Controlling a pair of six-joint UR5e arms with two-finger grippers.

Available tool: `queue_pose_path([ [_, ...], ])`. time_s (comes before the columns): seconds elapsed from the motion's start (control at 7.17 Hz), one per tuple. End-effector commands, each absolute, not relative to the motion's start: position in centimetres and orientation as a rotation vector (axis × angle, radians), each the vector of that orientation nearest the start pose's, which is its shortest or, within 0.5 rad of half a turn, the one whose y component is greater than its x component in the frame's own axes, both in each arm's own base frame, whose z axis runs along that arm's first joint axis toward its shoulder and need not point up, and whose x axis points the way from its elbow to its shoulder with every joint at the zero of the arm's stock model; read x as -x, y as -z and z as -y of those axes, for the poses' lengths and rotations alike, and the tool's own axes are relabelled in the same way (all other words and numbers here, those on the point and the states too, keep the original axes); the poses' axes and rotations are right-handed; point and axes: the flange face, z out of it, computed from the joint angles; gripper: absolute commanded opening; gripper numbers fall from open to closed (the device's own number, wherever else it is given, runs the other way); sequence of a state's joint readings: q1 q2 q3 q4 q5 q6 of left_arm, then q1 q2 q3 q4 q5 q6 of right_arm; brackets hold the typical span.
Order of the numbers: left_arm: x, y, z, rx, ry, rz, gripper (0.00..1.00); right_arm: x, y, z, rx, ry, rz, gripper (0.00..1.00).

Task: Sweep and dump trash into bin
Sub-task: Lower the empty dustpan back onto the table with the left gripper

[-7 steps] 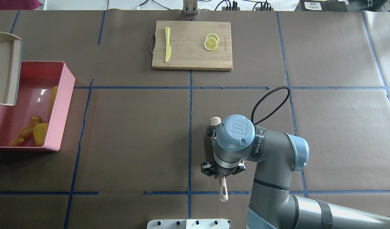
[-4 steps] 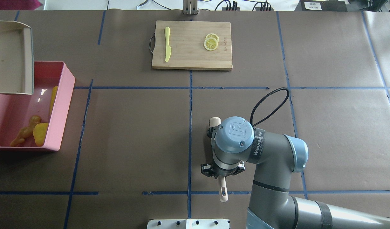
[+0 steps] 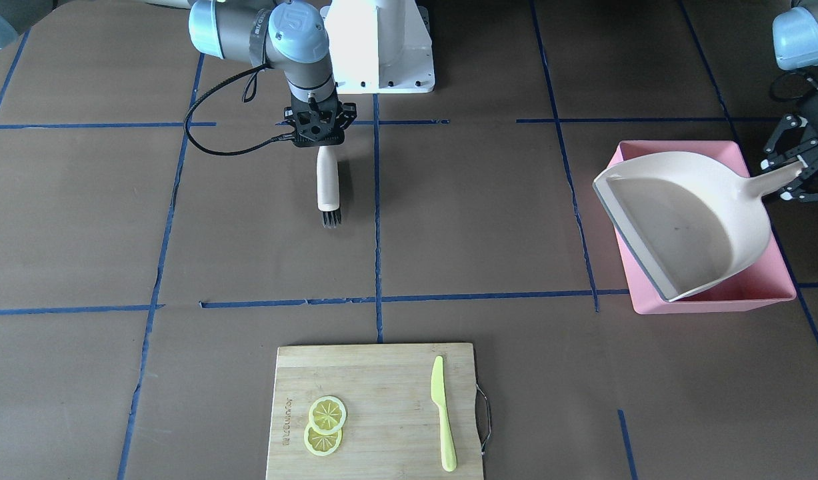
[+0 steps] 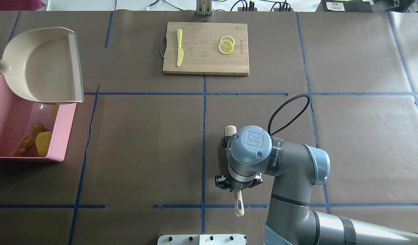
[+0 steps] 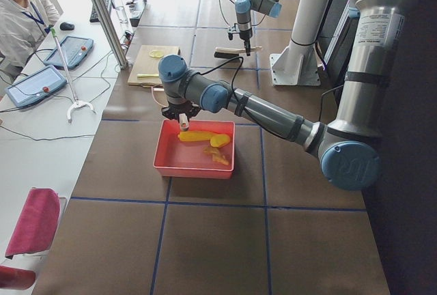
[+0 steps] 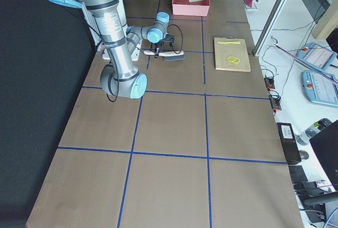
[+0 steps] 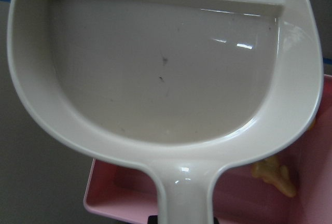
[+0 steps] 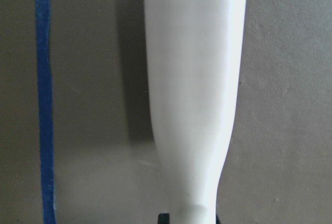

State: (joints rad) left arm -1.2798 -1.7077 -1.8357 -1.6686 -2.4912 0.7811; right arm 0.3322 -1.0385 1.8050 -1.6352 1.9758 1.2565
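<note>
The pink bin [image 4: 64, 136] stands at the table's left end. In it lie the ginger root [image 4: 26, 141], the lumpy yellow vegetable [image 4: 43, 143] and the corn cob [image 4: 55, 110], which is partly hidden under the dustpan. My left gripper [image 3: 792, 168] is shut on the handle of the cream dustpan [image 4: 42, 64]. It holds the pan empty, face up, above the bin's far end. My right gripper [image 4: 238, 185] is shut on the cream brush [image 3: 328, 177], which lies low over the table with its black bristles [image 3: 331, 218] pointing away from the robot.
A wooden cutting board [image 4: 205, 64] lies at the far middle with a lime-green knife [image 4: 179, 47] and two lemon slices [image 4: 226, 45] on it. The robot's white base [image 3: 379, 47] stands at the near edge. An operator [image 5: 17, 8] sits beside the table.
The dustpan has turned from tipped on edge over the bin to face up, and shifted toward the table's middle. The right arm and brush have stayed nearly still.
</note>
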Motion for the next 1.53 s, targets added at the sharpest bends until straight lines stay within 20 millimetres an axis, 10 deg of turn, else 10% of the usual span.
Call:
queue_pose_path([
  [0.0, -19.3, -38.3, 52.5, -0.696, -1.22, -0.902, 0.02, 56.8, -26.1, 29.6, 0.147, 0.125, 0.781, 0.0],
  [0.56, -34.1, -34.7, 48.0, -0.679, -1.452, -0.88, 0.03, 56.7, -25.9, 29.6, 0.133, 0.121, 0.783, 0.0],
  [1.4, -42.5, -32.2, 43.2, -0.65, -1.459, -0.86, 0.11, 56.9, -26.3, 29.5, 0.136, 0.121, 0.776, 0.0],
])
